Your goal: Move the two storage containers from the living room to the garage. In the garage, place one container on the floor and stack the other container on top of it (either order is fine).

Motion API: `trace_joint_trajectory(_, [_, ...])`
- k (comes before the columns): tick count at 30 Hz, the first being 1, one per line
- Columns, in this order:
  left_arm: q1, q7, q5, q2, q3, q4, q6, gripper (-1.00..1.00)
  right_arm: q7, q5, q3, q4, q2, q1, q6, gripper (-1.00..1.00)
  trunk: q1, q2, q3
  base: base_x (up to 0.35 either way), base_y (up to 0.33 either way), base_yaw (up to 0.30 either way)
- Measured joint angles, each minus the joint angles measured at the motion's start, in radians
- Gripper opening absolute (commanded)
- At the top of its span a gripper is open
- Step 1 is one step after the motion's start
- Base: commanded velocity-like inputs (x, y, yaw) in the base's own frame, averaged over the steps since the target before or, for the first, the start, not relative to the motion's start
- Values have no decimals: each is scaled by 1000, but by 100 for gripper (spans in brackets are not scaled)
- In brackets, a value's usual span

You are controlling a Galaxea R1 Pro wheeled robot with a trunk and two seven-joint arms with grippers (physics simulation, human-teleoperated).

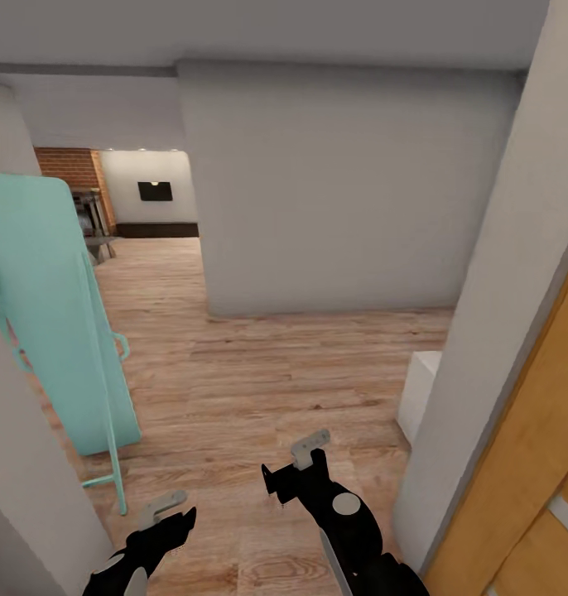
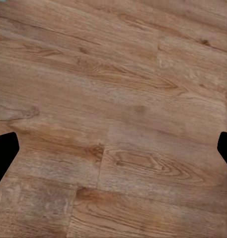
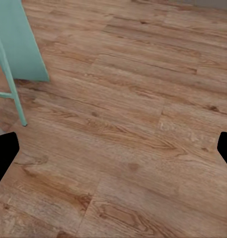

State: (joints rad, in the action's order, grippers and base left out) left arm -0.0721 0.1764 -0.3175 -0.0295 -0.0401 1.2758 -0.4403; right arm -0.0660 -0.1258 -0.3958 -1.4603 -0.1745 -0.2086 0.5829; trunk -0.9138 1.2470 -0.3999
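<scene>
The two storage containers are out of view, and so is the garage. I am in a passage with a light wood plank floor [image 1: 267, 372]. Far back on the left, a red brick fireplace [image 1: 69, 170] marks the living room. Both arms hang low at the front of the head view: my left gripper [image 1: 166, 515] and my right gripper [image 1: 294, 468] are over bare planks. In each wrist view the black fingertips [image 2: 4, 153] [image 3: 4, 158] sit at opposite edges, wide apart, with nothing between them. Both grippers are open and empty.
A teal folded ironing board [image 1: 52, 314] leans against the left wall, its legs [image 3: 14, 99] near my left arm. A white wall block [image 1: 334, 190] stands ahead. On the right are a white pillar [image 1: 499, 331], a small white box [image 1: 421, 393] and an orange wooden door [image 1: 532, 463].
</scene>
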Motion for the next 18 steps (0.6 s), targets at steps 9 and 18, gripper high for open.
trace_joint_trajectory(9, [0, 0, 0, 6, -1, -4, 0, 100, 0, 0, 0, 0, 0, 0, 0, 100, 0, 0, 0, 337, 0, 0])
trace_joint_trajectory(18, [0, 0, 0, 11, -1, -5, 0, 100, 0, 0, 0, 0, 0, 0, 0, 100, 0, 0, 0, 337, 0, 0])
